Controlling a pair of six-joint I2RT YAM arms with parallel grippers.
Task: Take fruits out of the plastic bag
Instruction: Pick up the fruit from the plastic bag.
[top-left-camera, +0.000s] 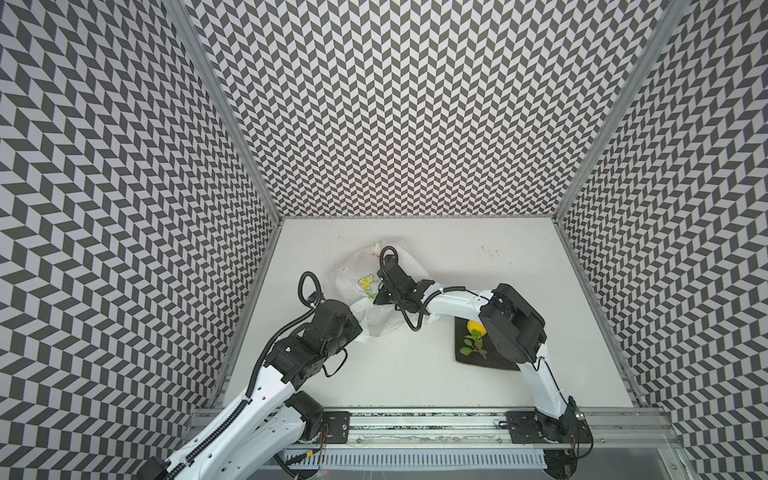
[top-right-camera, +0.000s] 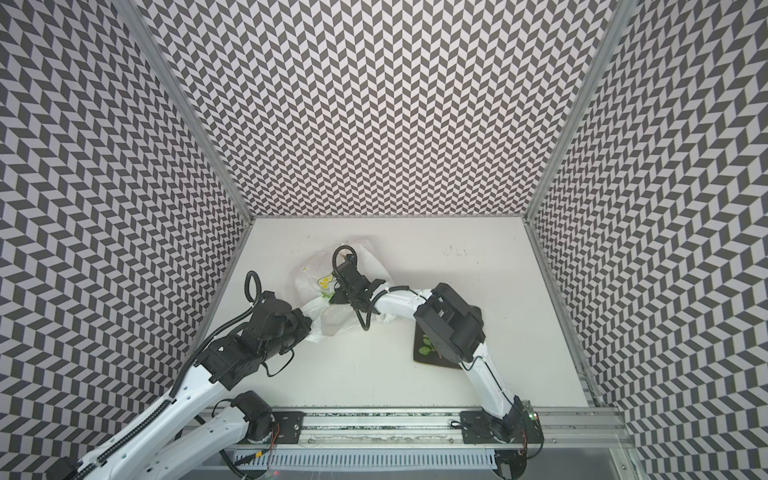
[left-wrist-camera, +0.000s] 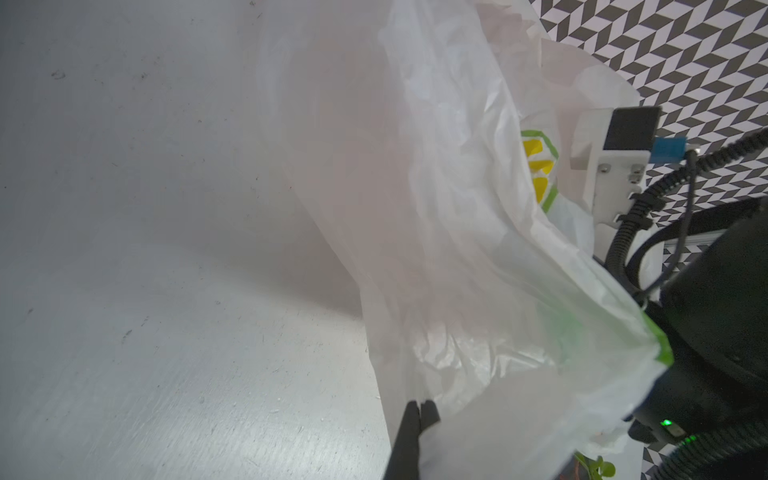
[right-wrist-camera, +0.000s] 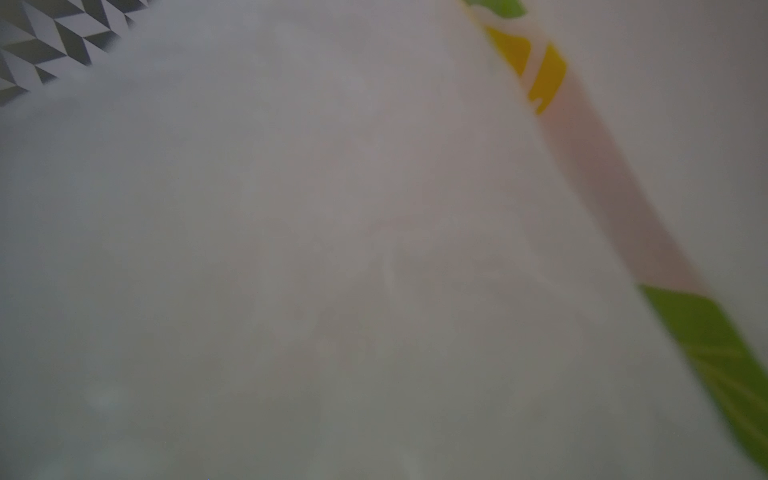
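At lower centre of the left wrist view, left gripper (left-wrist-camera: 420, 409) clamped together on the near edge of the bag (left-wrist-camera: 449, 232), above the table (left-wrist-camera: 145, 332). Right of centre in a top view, dark plate (top-left-camera: 496, 362) with lemon (top-left-camera: 475, 326) and sprig (top-left-camera: 473, 347), partly under the right arm. Farther back, at centre, right gripper (top-left-camera: 381, 296) sunk among the bag's folds; fingers hidden by plastic, so apart or together cannot be told.
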